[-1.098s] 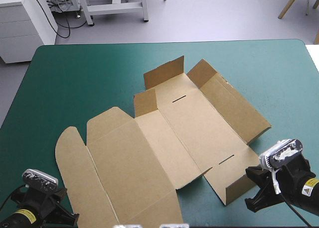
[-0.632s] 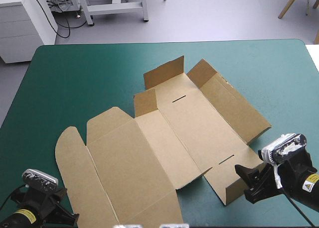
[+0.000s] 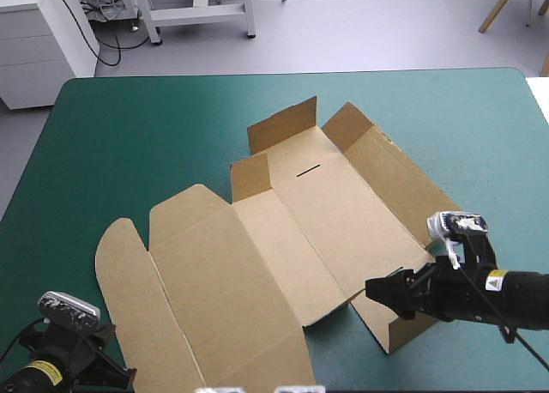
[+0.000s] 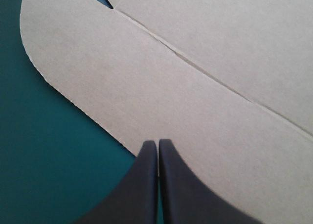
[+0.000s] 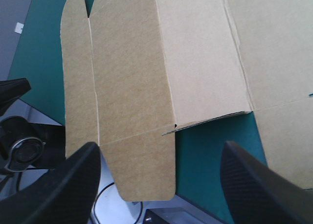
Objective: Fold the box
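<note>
The brown box [image 3: 283,247] lies as an unfolded sheet mid-table on the teal-green cover [image 3: 129,136], with its far and right flaps raised. The right gripper [image 3: 382,292], fingers wide apart, hovers at its near right flap. The left gripper [image 4: 157,144], fingers pressed together, points at the box's rounded near left edge.

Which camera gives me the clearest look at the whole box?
The high view: nearly the whole brown box lies unfolded, far flaps raised. The left wrist view shows only its rounded flap and part of the next panel; the right wrist view shows near panels beyond the open right end effector.
</note>
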`<state>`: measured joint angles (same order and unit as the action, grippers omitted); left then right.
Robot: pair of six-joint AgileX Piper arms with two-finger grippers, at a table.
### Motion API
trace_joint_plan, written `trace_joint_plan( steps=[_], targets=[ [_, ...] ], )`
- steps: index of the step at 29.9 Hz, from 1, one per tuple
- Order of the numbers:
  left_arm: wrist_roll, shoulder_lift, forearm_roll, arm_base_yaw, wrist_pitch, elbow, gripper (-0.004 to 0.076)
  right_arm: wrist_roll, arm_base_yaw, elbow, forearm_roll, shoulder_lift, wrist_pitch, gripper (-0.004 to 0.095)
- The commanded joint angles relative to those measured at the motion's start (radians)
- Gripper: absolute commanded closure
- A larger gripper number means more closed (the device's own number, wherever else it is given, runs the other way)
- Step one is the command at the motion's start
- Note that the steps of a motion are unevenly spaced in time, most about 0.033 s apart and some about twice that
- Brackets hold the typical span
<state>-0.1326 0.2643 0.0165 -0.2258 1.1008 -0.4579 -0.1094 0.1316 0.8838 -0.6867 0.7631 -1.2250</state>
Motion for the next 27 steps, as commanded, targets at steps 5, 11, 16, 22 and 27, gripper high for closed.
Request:
trace_joint_plan(
  steps=[5, 11, 16, 22, 27],
  targets=[
    [0.009, 0.009, 0.013, 0.002, -0.055, -0.023, 0.0734, 0.115, 0.002, 0.014, -0.110, 0.112, 0.021, 0.0278],
    [0.009, 0.009, 0.013, 0.002, -0.055, -0.023, 0.0734, 0.193, 0.087, -0.114, -0.192, 0.121, 0.023, 0.0278],
    [0.007, 0.009, 0.013, 0.002, -0.055, -0.023, 0.0734, 0.262, 0.216, -0.227, -0.220, 0.121, 0.154, 0.0278],
    [0.005, 0.009, 0.013, 0.002, -0.055, -0.023, 0.0734, 0.296, 0.261, -0.233, -0.228, 0.153, 0.259, 0.0279],
    [0.005, 0.009, 0.013, 0.002, -0.055, -0.023, 0.0734, 0.296, 0.261, -0.233, -0.190, 0.245, 0.316, 0.0308]
  ],
)
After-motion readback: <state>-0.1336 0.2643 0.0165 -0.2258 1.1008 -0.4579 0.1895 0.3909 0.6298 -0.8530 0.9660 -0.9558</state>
